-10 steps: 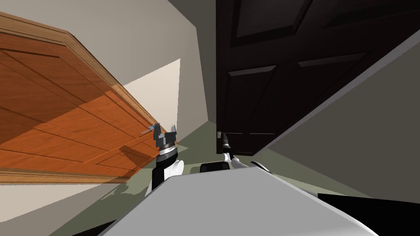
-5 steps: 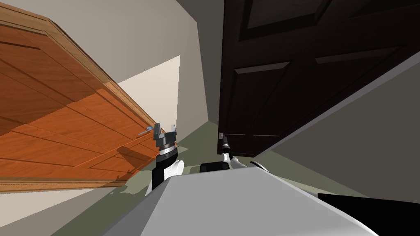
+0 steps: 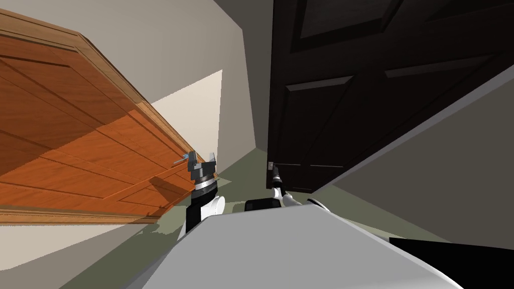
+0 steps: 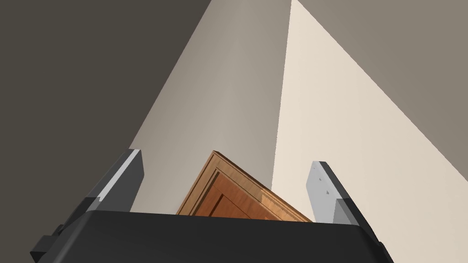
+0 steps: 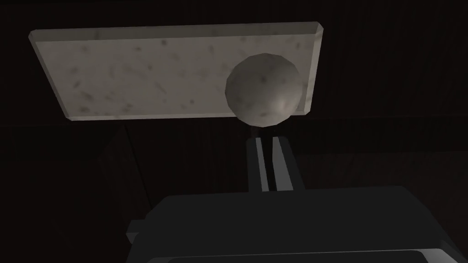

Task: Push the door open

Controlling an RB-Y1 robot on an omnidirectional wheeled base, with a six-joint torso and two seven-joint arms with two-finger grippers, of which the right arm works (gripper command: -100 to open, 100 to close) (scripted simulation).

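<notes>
A dark panelled door (image 3: 351, 100) stands in front of me on the right. In the right wrist view it (image 5: 388, 91) carries a pale speckled plate (image 5: 137, 73) with a round grey knob (image 5: 263, 89). My right gripper (image 5: 267, 139) is shut with nothing between its fingers, and their tips reach up just under the knob, close to the door's face. In the head view that gripper (image 3: 273, 169) sits at the door's lower left edge, by the plate (image 3: 269, 163). My left gripper (image 3: 201, 158) is held up, open and holding nothing.
An orange wooden door (image 3: 75, 140) with a small metal handle (image 3: 178, 161) stands close on my left, next to the left gripper (image 4: 227, 160); its top corner (image 4: 228, 201) shows between the fingers. Beige walls meet in a corner ahead. A grey-green floor strip (image 3: 241, 165) runs between the two doors.
My right gripper's fingers have closed. The dark door's left edge has shifted slightly to the right. The orange door swung a little and came back. The left arm has not moved.
</notes>
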